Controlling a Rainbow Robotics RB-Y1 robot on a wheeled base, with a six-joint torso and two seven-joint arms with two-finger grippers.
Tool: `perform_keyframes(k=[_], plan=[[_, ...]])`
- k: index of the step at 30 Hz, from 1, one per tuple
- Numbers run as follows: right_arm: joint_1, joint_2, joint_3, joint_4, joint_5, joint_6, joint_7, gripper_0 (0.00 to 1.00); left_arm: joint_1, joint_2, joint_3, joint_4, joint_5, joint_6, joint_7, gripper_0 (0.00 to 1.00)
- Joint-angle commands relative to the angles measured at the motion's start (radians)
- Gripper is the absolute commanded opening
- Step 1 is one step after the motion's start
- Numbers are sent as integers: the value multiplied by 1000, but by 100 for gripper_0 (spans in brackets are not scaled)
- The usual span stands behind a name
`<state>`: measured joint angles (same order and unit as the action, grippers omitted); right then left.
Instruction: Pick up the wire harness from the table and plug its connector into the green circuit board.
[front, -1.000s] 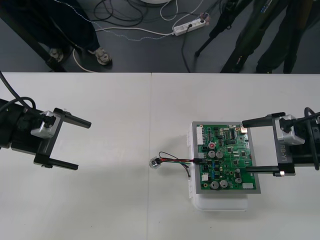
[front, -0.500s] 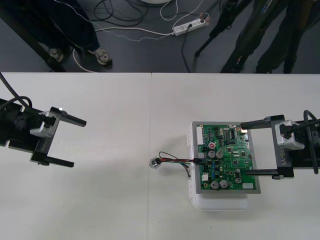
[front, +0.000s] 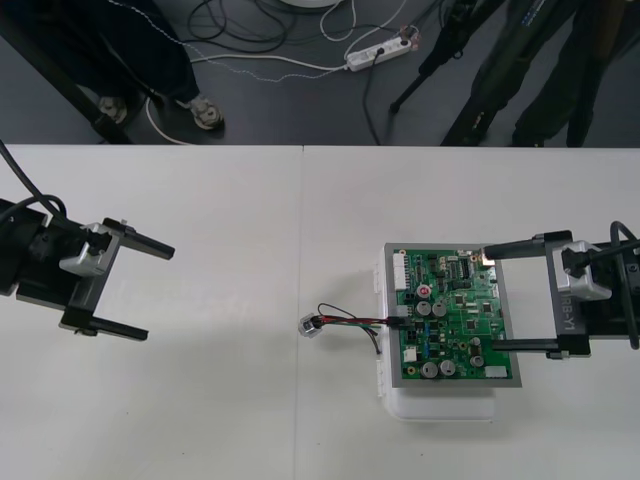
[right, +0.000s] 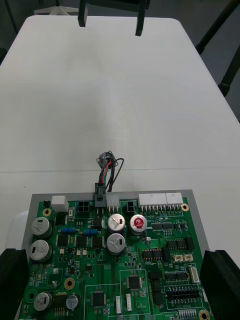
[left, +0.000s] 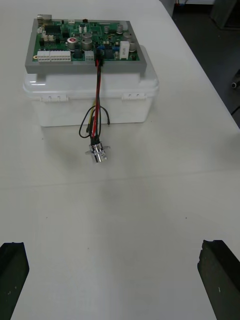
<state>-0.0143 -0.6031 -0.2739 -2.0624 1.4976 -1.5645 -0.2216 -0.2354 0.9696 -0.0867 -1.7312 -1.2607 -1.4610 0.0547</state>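
Both left tool (front: 158, 293) and right tool (front: 482, 297) spread, plug (front: 397, 321) in board (front: 450, 335), pale table (front: 250, 210)

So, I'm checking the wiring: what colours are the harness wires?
Red and black wires, with a thin greenish one beside them; clearest in the left wrist view.

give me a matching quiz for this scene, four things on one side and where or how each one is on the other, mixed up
Things:
1. left gripper
2. right gripper
3. black plug
4. metal socket

Places or states:
A. held up in the air beside the board by its wires
B. open, reaching over the board
C. open, over bare table far from the board
D. seated in a connector at the board's edge

Pairs: 1-C, 2-B, 3-D, 4-A
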Motion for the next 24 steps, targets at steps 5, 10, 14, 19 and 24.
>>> perform_keyframes(k=[5, 10, 14, 19, 24], plan=[[-4, -14, -34, -30, 1, -6, -41, 100, 14, -12, 28, -4, 18, -81, 73, 100], [-4, -17, -33, -30, 1, -6, -59, 100, 14, -14, 28, -2, 20, -84, 76, 100], [-4, -21, -34, -30, 1, -6, -79, 100, 14, -14, 28, -2, 18, -84, 77, 100], [-4, -32, -33, -30, 1, -6, -98, 100, 14, -14, 28, -4, 18, -84, 79, 100], [-6, -34, -33, -30, 1, -6, -105, 100, 14, -14, 28, -4, 18, -84, 79, 100]])
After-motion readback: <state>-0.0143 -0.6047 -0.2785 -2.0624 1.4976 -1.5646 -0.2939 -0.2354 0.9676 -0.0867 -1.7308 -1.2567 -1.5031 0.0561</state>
